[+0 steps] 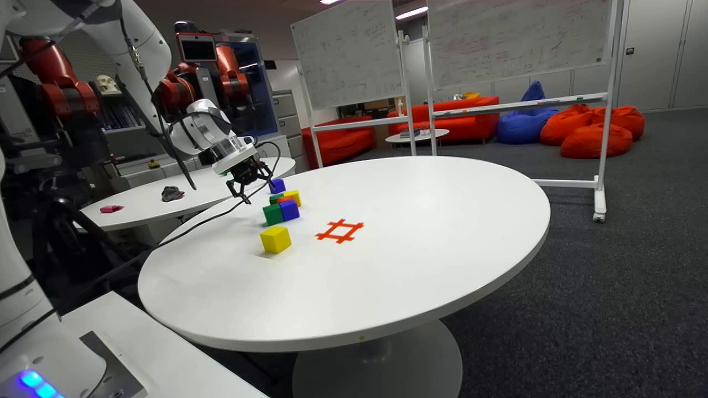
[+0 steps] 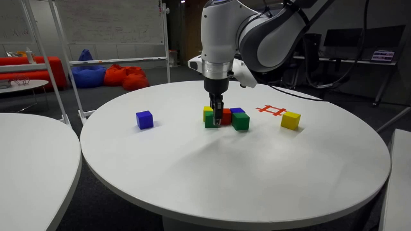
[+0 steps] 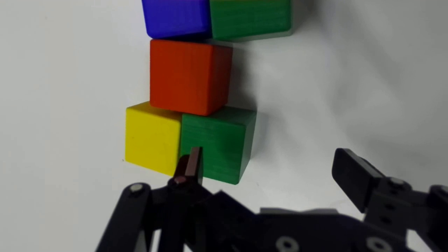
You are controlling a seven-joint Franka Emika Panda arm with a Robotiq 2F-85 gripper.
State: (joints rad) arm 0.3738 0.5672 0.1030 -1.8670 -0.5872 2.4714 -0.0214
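Observation:
Wide open, my gripper (image 3: pixel 267 150) hangs over the table with no object gripped. In the wrist view its left finger overlaps a green cube (image 3: pixel 224 147); whether they touch I cannot tell. A yellow cube (image 3: pixel 152 138) sits against that green one, and a red cube (image 3: pixel 182 77) adjoins both. Beyond the red one, a blue cube (image 3: pixel 176 17) and another green cube (image 3: pixel 250 19) stand side by side, partly cut off by the frame. In an exterior view the gripper (image 2: pixel 217 122) is seen edge-on before the cluster, partly hiding the nearer green cube (image 2: pixel 210 119).
Apart from the cluster stand a lone blue cube (image 2: pixel 144 120) and a lone yellow cube (image 2: pixel 290 120). Red tape (image 1: pixel 339 231) marks a hash shape on the round white table (image 1: pixel 415 276). A black cable (image 1: pixel 188 235) runs along the arm. Another white table (image 2: pixel 32 166) adjoins this one.

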